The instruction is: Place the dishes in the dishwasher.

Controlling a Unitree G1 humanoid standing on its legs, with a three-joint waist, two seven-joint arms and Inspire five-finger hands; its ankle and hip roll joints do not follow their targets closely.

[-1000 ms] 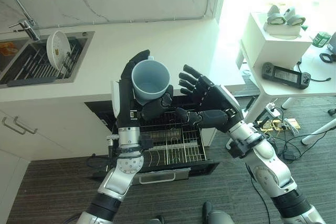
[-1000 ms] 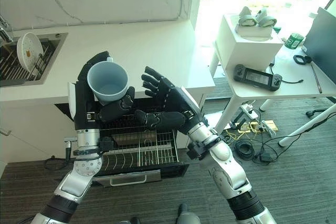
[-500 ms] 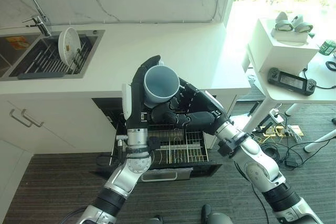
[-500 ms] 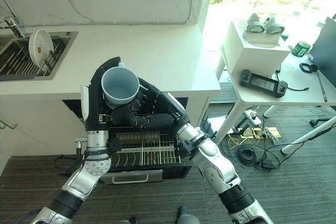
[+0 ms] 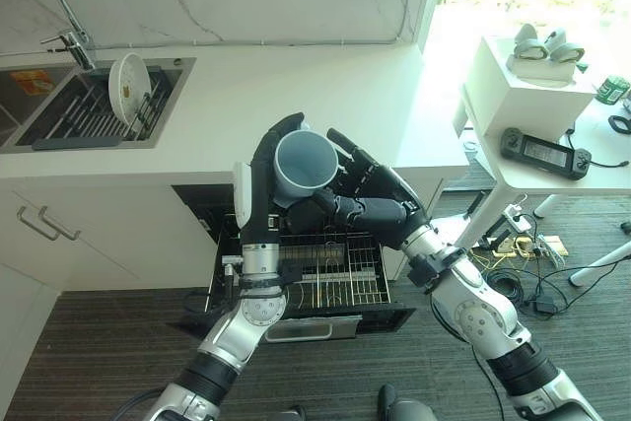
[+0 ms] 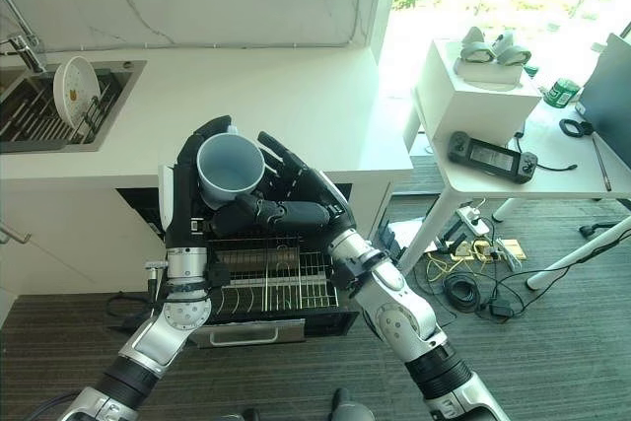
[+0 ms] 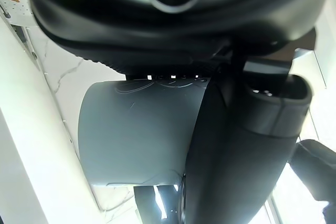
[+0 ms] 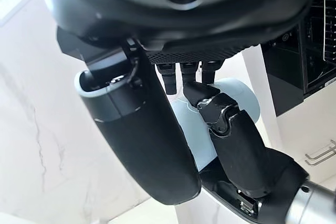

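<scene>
Left hand point(image 5: 258, 184) curling round blue-grey mug point(image 5: 304, 161), holding it up above open dishwasher rack point(image 5: 325, 278). Right hand point(image 5: 373, 202) held open at mug's other side. Mug probably hard, smooth, breakable, fairly light; gripping round wall seeming safest.

A kitchen corner in what looks like an office or lab: a white worktop point(image 5: 296, 86) with a marble-patterned splashback, a sink point(image 5: 59, 120) with a tap point(image 5: 69, 41) and a plate point(image 5: 128, 81) in its rack, and an open dishwasher point(image 5: 315, 278) below (wire rack pulled out); beside it a white desk point(image 5: 582, 160) carries a handheld controller point(image 5: 545, 152) and headsets point(image 5: 540, 45)
</scene>
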